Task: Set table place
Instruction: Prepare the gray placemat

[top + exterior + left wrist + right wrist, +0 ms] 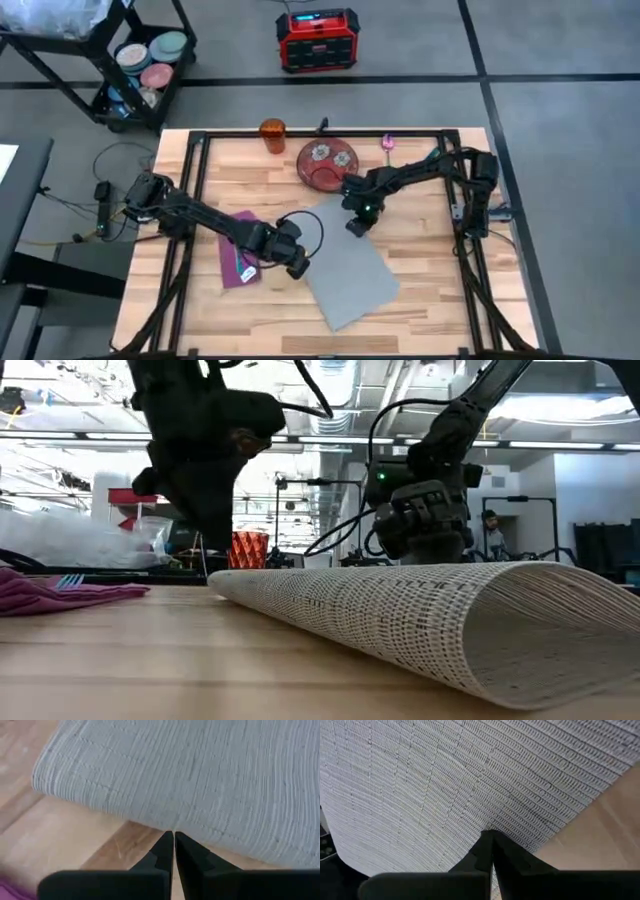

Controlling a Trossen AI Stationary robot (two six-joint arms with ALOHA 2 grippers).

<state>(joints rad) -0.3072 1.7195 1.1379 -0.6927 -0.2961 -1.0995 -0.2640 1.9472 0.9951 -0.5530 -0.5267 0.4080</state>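
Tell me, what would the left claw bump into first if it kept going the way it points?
Probably the grey mat. The left claw is shut, its tips right at the mat's raised edge, so it would likely hit that edge straight away. Whether it already touches cannot be told.

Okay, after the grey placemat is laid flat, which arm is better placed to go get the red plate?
Probably the right. The right gripper is at the placemat corner nearest the plate; the left gripper is farther, by the napkin.
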